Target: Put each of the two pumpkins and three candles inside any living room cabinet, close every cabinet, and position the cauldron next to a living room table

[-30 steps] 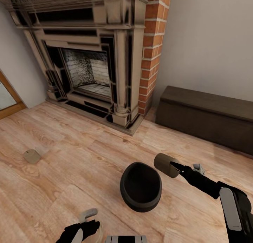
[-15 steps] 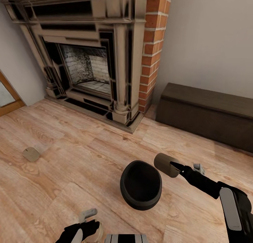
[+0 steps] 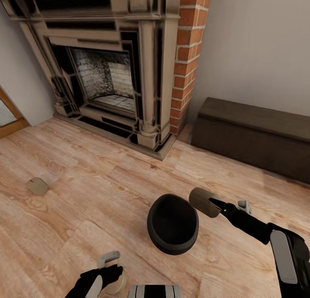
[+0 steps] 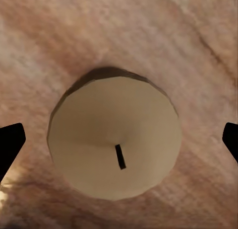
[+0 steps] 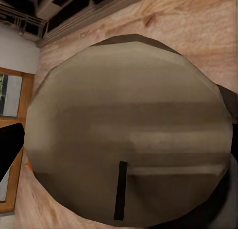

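Observation:
The black cauldron stands on the wood floor in front of me. Just right of its rim, my right gripper is shut on a beige candle, held on its side; the candle is seen close up between the dark fingers. My left gripper hovers open over a second candle, which stands upright on the floor between its spread fingertips. A third candle lies on the floor to the left. The dark-brown cabinet stands shut against the right wall. The pumpkins and table are out of view.
An ornate carved fireplace with a red brick column fills the back wall, its plinth jutting onto the floor. A wooden door frame is at the far left. Open floor lies between the cauldron and the cabinet.
The whole picture has slid slightly, so the camera moved. Both arms keep nearly the same pose, the right still holding its candle, the left still over the other.

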### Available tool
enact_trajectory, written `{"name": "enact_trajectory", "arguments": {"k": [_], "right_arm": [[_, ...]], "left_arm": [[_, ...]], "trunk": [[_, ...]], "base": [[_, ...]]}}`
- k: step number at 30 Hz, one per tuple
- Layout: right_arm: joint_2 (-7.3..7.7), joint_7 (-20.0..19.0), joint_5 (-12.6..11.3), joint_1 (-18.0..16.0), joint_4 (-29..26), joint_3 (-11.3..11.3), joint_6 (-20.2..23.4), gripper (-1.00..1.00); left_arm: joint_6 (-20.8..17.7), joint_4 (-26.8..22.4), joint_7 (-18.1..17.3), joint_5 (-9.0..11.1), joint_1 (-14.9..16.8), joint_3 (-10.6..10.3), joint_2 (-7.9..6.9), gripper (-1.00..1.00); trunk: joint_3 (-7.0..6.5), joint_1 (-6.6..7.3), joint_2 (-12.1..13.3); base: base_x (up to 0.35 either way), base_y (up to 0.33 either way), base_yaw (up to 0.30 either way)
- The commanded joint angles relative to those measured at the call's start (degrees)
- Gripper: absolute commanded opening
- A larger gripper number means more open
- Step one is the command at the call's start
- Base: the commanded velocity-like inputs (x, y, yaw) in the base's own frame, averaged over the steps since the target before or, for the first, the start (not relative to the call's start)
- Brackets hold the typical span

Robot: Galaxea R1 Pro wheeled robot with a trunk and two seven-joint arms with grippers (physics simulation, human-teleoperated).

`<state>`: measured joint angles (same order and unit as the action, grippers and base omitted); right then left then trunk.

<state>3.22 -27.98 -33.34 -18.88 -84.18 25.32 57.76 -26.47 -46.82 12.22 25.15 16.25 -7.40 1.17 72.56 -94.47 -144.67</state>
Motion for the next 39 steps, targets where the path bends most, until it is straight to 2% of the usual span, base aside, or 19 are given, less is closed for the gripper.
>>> {"name": "enact_trajectory", "arguments": {"k": [1, 5, 9, 11, 14, 21, 39], "right_arm": [[0.04, -0.9, 0.12, 0.19, -0.13, 0.27, 0.29, -1.0], [0.78, -4.25, 0.06, 0.79, -0.1, 1.04, 0.21, -1.0], [1.11, -5.86, 0.07, 1.1, -0.01, 4.01, 0.17, -1.0], [1.49, -7.95, 0.13, 1.31, 0.19, 4.7, 0.16, -1.0], [1.8, -10.43, 0.24, 1.44, 0.37, 5.09, 0.16, -1.0], [1.88, -11.17, 0.79, 1.48, 0.42, 5.18, 0.16, -1.0], [1.88, -11.31, 0.82, 1.48, 0.42, 5.23, 0.16, -1.0]], "left_arm": [[-0.16, -0.13, 0.53, 0.61, 0.18, -0.16, -0.03, 1.0], [-0.16, -0.45, 0.55, 0.6, 0.92, -0.16, -0.03, 1.0], [-0.16, -0.46, 0.58, 0.55, 1.97, -0.14, -0.1, 1.0], [-0.16, -0.21, 0.6, 0.56, 2.47, -0.07, -0.14, 1.0], [0.32, 0.01, 0.55, 0.68, 2.82, 0.0, -0.23, 1.0], [1.7, 0.64, 0.55, 0.79, 2.95, 0.02, -0.29, 1.0], [1.86, 2.33, 0.57, 0.6, 3.0, 0.1, -0.04, 1.0]], "trunk": [[0.04, 0.01, -0.02], [0.04, 0.01, -0.02], [0.04, 0.01, -0.02], [0.04, 0.01, -0.02], [0.71, -0.07, -0.06], [2.26, -0.25, -0.15], [6.03, -0.68, -0.38]], "base": [[0.0, 0.0, 0.0], [0.0, 0.0, 0.0], [0.0, 0.0, 0.0], [0.0, 0.0, 0.0], [0.0, 0.0, 0.0], [0.0, 0.0, 0.0], [0.0, 0.0, 0.0]]}}
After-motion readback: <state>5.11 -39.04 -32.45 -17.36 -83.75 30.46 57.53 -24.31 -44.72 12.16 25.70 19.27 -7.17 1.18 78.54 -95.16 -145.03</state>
